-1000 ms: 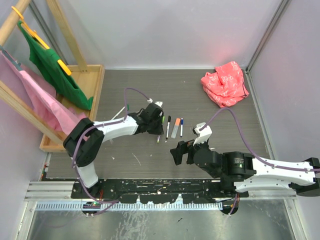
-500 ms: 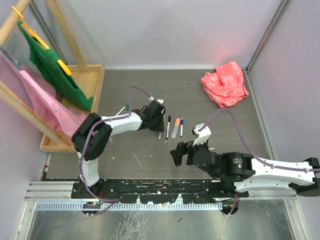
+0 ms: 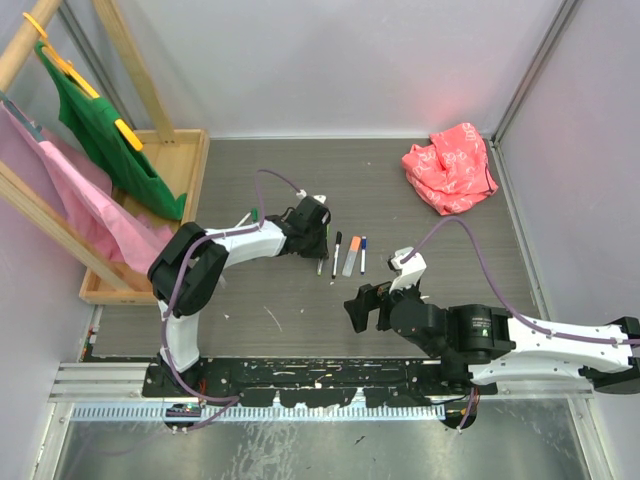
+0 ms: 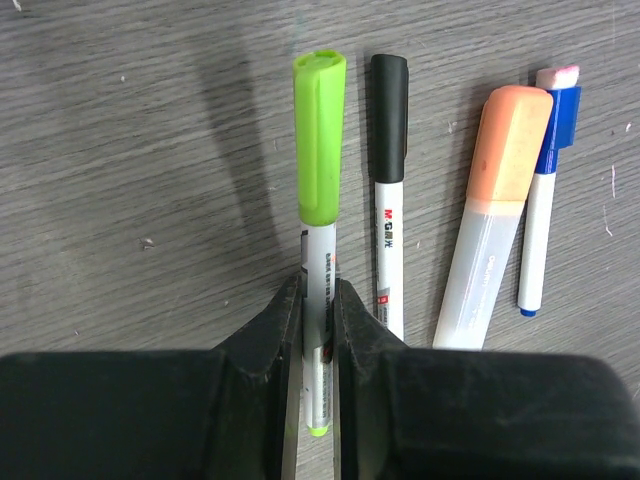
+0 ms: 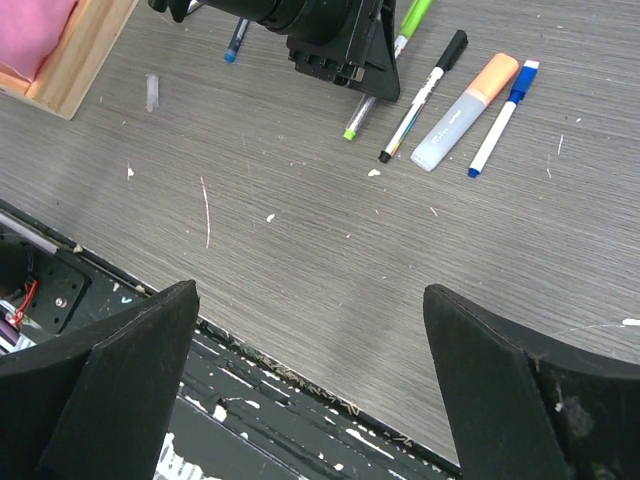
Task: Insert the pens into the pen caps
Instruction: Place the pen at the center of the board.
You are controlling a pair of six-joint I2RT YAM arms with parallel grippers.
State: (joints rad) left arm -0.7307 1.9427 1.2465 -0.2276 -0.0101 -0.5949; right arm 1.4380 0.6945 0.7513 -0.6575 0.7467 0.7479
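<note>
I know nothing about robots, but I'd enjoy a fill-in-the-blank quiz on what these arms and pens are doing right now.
1. The clamped pen, held by the left gripper, has a ___ cap.
2. The right gripper stands ___ and holds nothing.
3. Right beside the clamped pen, the neighbouring pen has a ___ cap.
4. The wide highlighter wears a cap coloured ___.
Missing words: green; open; black; orange.

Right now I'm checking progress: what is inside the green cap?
The green cap takes the pen, white barrel showing below; the tip is hidden inside. The left tool grips the barrel.
</note>
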